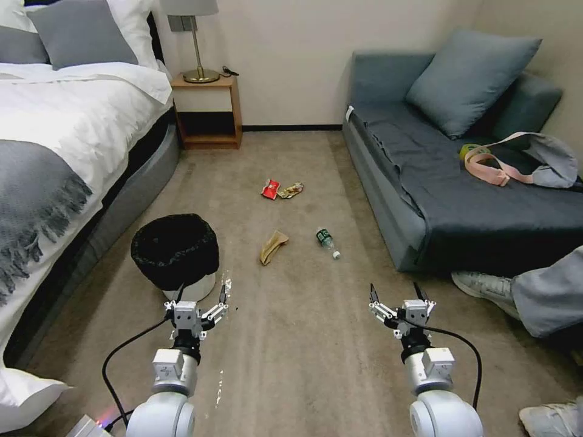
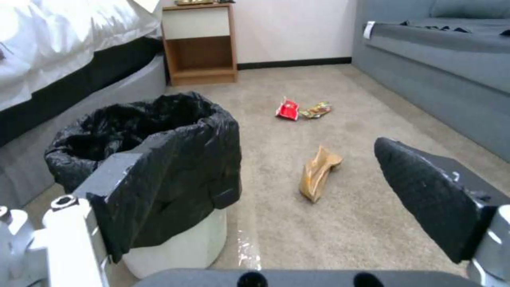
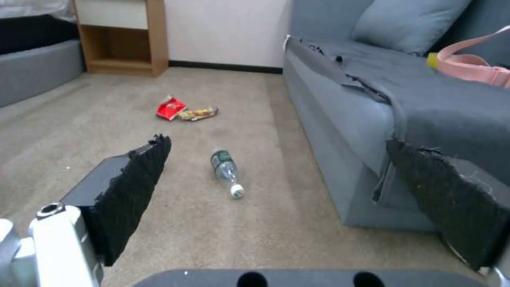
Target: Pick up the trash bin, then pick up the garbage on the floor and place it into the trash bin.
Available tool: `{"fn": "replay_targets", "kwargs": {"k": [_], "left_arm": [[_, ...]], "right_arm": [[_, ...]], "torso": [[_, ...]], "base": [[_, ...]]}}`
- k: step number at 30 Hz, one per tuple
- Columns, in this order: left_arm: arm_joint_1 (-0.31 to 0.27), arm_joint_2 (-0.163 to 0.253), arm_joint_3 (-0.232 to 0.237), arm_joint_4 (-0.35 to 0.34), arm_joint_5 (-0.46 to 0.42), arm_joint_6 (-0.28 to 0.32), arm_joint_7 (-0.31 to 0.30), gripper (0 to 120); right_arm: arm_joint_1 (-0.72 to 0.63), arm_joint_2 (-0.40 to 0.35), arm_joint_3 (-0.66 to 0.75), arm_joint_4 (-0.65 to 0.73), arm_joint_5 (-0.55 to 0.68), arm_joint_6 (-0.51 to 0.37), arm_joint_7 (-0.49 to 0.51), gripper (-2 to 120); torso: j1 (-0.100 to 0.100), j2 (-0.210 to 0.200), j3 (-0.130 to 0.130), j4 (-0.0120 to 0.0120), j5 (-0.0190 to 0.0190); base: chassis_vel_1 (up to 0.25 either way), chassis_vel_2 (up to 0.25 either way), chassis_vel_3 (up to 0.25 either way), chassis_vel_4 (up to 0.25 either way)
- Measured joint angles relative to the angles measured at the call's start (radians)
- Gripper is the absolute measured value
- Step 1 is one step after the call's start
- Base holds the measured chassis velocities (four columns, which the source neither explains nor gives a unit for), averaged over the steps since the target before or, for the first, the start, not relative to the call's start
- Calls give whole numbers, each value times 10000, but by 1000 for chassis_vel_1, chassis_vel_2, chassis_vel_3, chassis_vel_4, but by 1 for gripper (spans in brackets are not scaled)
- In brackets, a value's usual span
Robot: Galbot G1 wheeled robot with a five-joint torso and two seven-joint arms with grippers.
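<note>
A small round white plastic trash bin (image 1: pixel 176 252), lined with a crinkly black bag folded over its rim, is seen standing upright on the short-pile beige-brown carpet floor (image 1: pixel 291 340), close beside the foot of a bed with white linen (image 1: pixel 67 115). The bin has not been lifted; it rests on the carpet, so the first step of the task is judged not yet done.

The left gripper (image 1: pixel 200 303) is held low just in front of the bin, its jaws spread apart, one finger (image 2: pixel 154 175) near the bag-covered side and the other out over bare carpet. Whether that finger touches the bag cannot be told.

Four pieces of garbage are left lying on the carpet, none yet collected: a flat tan paper wrapper (image 1: pixel 272 246) nearest the bin, a clear plastic bottle with a green label (image 1: pixel 326 241) lying on its side toward the sofa, and, farther toward the wall, a red snack wrapper (image 1: pixel 270 189) just beside a crumpled gold-yellow wrapper (image 1: pixel 291 190).

The right gripper (image 1: pixel 399 300) is held over empty carpet, well apart from the bottle, jaws wide apart and holding nothing.

A grey-blue sofa (image 1: pixel 461 182) lies to the right and a wooden nightstand (image 1: pixel 206 112) stands against the far wall.

The inside of the bin is dark, and what it holds cannot be made out. The bin's lower body is partly hidden by the left gripper. A person's legs and shoes (image 1: pixel 486 285) are cut off at the right edge.
</note>
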State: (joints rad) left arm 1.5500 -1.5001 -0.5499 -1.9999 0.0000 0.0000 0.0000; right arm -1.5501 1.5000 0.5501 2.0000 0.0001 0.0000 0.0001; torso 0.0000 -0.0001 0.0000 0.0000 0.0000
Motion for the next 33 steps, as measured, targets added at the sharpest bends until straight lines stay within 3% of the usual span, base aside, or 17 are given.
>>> {"fn": "replay_targets", "kwargs": {"k": [26,30,32,33], "left_arm": [[-14,12,-5,0,-30,44,-2,100],[-292,255,-177,-1,-550,771,-226,100],[-608,534,-361,-22,-1143,1604,-482,100],[-608,534,-361,-22,-1143,1604,-482,100]], "right_arm": [[0,-1,0,0,7,-13,0,100],[23,-55,133,122,251,-447,61,100],[74,-174,412,421,731,-1307,198,100],[74,-174,412,421,731,-1307,198,100]], "torso": [[0,0,0,0,0],[0,1,0,0,1],[0,2,0,0,-1],[0,2,0,0,-1]], "base": [[0,0,0,0],[0,0,0,0],[0,0,0,0],[0,0,0,0]]}}
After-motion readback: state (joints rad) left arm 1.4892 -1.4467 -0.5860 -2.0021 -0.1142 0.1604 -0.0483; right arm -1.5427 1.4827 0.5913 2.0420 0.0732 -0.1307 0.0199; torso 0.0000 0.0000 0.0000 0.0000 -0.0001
